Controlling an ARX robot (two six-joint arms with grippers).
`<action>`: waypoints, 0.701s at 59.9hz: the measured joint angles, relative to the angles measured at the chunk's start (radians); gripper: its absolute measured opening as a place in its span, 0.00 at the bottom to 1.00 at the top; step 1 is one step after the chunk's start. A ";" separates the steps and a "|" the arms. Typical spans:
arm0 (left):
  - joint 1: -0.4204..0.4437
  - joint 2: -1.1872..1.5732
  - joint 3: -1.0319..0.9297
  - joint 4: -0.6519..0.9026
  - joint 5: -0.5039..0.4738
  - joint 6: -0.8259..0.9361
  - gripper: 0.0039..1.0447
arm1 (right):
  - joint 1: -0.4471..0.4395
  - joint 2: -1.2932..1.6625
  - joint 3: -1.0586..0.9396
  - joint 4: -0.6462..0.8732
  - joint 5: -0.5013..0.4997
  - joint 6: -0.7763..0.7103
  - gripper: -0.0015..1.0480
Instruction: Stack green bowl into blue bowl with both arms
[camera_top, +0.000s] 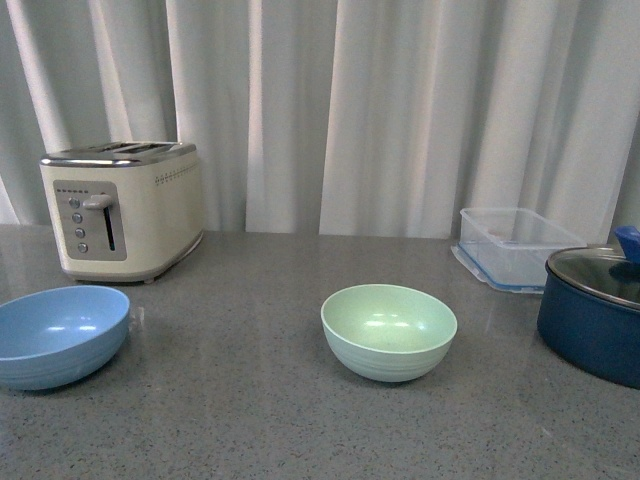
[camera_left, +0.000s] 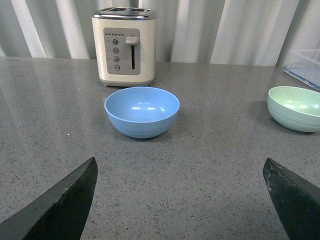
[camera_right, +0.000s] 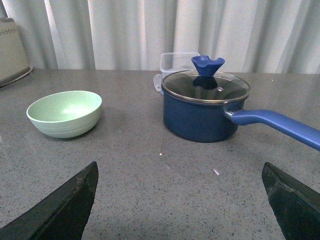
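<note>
Two bowls stand upright, well apart on the surface (camera_top: 250, 420): green bowl (camera_top: 388, 330) mid-surface, blue bowl (camera_top: 58, 335) toward its left edge. The left end effector (camera_left: 180, 165) and right end effector (camera_right: 180, 167) are released, empty. Recommended: pinch the green bowl's near rim with the right; lift level.

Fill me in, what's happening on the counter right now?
Nothing is held yet. The green bowl sits upright mid-counter, and the blue bowl stands apart from it, off to the robot's left near the toaster. The left gripper faces the blue bowl. The right gripper faces the green bowl and the navy pot. Both have their jaws wide open and empty. The stacking has not started.
</note>
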 joint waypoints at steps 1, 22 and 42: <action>0.000 0.000 0.000 0.000 0.000 0.000 0.94 | 0.000 0.000 0.000 0.000 0.000 0.000 0.90; -0.064 0.155 0.098 -0.233 -0.286 -0.064 0.94 | 0.000 0.000 0.000 0.000 0.000 0.000 0.90; 0.146 0.739 0.344 -0.116 -0.302 -0.083 0.94 | 0.000 0.000 0.000 -0.001 0.000 0.000 0.90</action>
